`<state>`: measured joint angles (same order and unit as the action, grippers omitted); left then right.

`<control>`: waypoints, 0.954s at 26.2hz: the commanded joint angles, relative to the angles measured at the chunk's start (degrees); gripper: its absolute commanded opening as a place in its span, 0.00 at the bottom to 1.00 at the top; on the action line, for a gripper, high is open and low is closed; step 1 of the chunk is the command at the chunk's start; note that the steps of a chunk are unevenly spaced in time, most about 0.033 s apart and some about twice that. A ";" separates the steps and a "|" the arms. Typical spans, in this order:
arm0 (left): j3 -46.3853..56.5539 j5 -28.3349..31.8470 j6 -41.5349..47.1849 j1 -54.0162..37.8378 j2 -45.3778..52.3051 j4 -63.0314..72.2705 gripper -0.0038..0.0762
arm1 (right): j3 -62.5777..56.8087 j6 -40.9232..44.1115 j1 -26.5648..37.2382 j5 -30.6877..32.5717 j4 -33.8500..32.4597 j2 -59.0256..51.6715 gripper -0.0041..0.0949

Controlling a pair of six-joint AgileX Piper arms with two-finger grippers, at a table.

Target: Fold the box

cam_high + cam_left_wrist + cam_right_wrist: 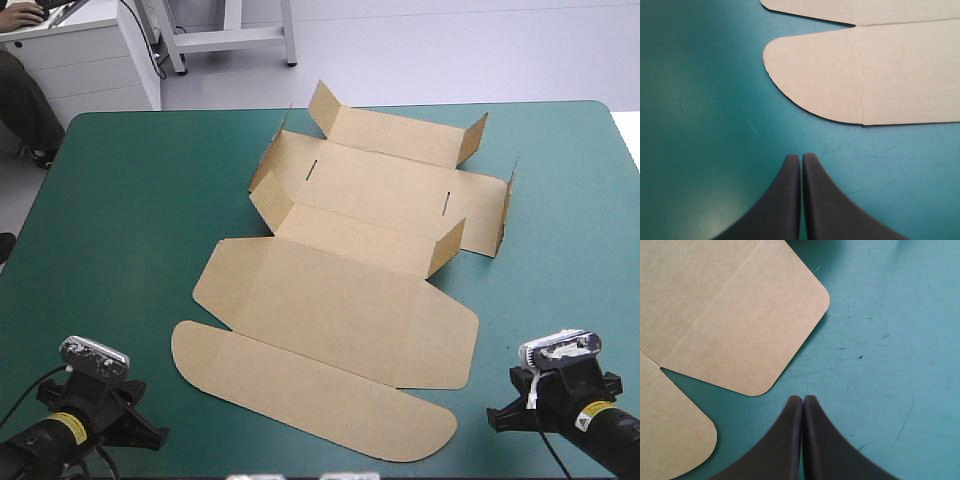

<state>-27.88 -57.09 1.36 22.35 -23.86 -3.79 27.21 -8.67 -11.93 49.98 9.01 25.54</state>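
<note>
The brown box (350, 290) lies in the middle of the teal-green table, its lid flat toward the near edge and several far wall flaps partly raised. My left gripper (801, 157) is shut, resting over bare cover just short of the box's rounded near-left flap (840, 75). My right gripper (802, 398) is shut too, beside the rounded near-right corner of the lid panel (740, 315), touching nothing. In the high view both arms sit at the near corners, left (85, 420) and right (565, 395).
The table (120, 220) has bare cover to the left and right of the box. A white cabinet (90, 60) stands beyond the far left corner.
</note>
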 commanded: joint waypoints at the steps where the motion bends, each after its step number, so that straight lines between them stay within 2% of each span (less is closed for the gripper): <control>1: -1.95 2.63 0.17 0.09 -0.28 0.32 0.04 | 1.28 -0.15 0.10 -3.11 0.22 0.34 0.02; 14: -1.95 2.63 0.17 0.09 -0.28 0.32 0.04 | 1.28 -0.15 0.10 -3.11 0.33 0.34 0.02; 18: -1.95 2.63 0.17 0.09 -0.28 0.32 0.04 | 1.28 -0.37 0.10 -3.11 0.45 0.34 0.06; 21: -1.95 2.63 0.17 0.09 -0.28 0.32 0.04 | 1.28 -0.37 0.10 -3.11 0.45 0.34 0.19; 25: -1.95 2.63 0.17 0.09 -0.28 0.32 0.04 | 1.28 0.26 0.10 -3.11 0.45 0.34 0.53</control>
<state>-27.88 -57.09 1.36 22.35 -23.86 -3.79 27.21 -8.61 -11.93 49.98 9.01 25.54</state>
